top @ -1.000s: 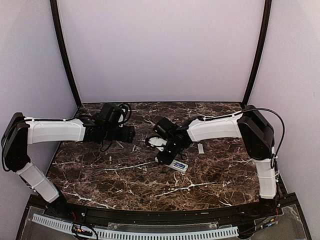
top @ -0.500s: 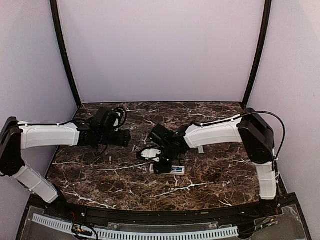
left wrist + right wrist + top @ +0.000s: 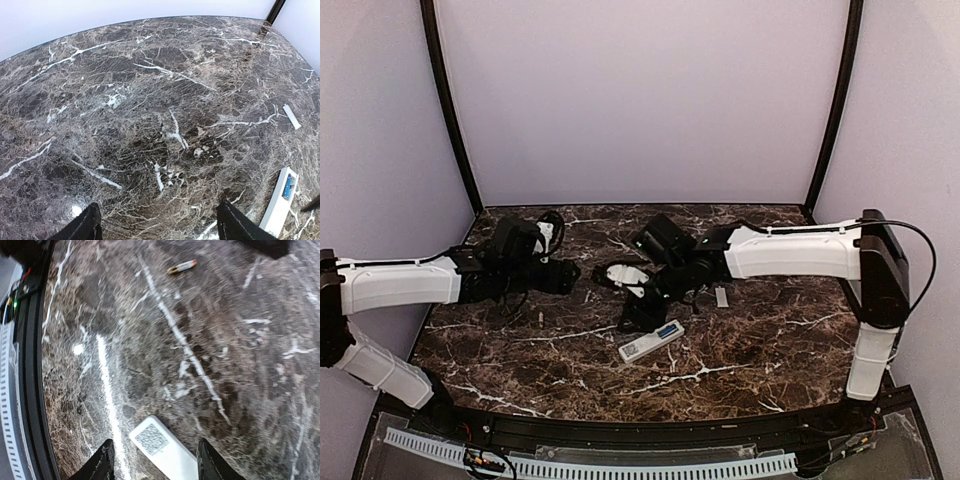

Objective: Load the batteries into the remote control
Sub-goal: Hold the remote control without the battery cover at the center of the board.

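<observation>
Lying free on the counter [image 3: 750,350] just beneath the released right gripper [image 3: 155,441], the remote [image 3: 652,341] holds one battery [image 3: 287,186] in its recess, while the second battery [image 3: 181,266], well apart toward the empty, spread left gripper [image 3: 160,225], could roll away if nudged during pickup.

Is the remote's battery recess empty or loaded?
At least partly loaded: the remote control lies back up, a blue battery in its recess; whether a second is in, cannot tell.
</observation>
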Tool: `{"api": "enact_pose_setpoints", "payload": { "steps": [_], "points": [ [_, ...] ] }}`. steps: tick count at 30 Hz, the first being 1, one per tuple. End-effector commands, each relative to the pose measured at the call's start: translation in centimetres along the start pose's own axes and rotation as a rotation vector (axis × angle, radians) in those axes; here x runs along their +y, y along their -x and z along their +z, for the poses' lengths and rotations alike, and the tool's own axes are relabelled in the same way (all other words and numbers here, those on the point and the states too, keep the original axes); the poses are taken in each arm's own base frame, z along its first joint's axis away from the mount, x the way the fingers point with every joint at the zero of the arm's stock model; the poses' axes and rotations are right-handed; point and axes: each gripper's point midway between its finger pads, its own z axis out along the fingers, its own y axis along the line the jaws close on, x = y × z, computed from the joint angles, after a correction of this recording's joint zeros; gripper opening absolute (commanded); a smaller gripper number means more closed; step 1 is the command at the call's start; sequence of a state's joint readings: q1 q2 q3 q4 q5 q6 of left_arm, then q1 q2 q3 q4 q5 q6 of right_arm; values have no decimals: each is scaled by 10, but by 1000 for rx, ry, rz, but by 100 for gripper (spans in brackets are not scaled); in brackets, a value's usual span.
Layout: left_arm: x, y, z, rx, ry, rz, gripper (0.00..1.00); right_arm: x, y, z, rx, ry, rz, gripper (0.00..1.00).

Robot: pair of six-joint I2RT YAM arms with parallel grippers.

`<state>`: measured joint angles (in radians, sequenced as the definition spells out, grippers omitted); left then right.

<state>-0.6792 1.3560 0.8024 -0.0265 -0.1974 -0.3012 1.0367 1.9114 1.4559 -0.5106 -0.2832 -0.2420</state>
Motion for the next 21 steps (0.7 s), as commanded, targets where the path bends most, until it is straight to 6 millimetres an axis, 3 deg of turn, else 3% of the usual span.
{"api": "enact_pose_setpoints", "payload": {
  "steps": [1, 5, 8, 14, 18, 21],
  "points": [
    [-22, 4, -13, -68, -86, 96, 78, -44, 3, -45, -84, -122, 319, 49],
    [-70, -16, -18, -78, -178, 311, 77, -72, -34, -71, -56, -217, 597, 42],
    [-103, -35, -21, -56, -282, 400, 69, -82, -60, -81, -27, -272, 766, 39],
    [-143, -39, -6, -38, -414, 432, 49, -73, -75, -75, -47, -233, 936, 38],
    [-172, -50, 18, 60, -476, 484, 45, -73, -87, -70, -41, -238, 981, 37],
    [-186, -63, 27, 102, -499, 538, 43, -74, -83, -66, -86, -195, 982, 32]
  ]
}}
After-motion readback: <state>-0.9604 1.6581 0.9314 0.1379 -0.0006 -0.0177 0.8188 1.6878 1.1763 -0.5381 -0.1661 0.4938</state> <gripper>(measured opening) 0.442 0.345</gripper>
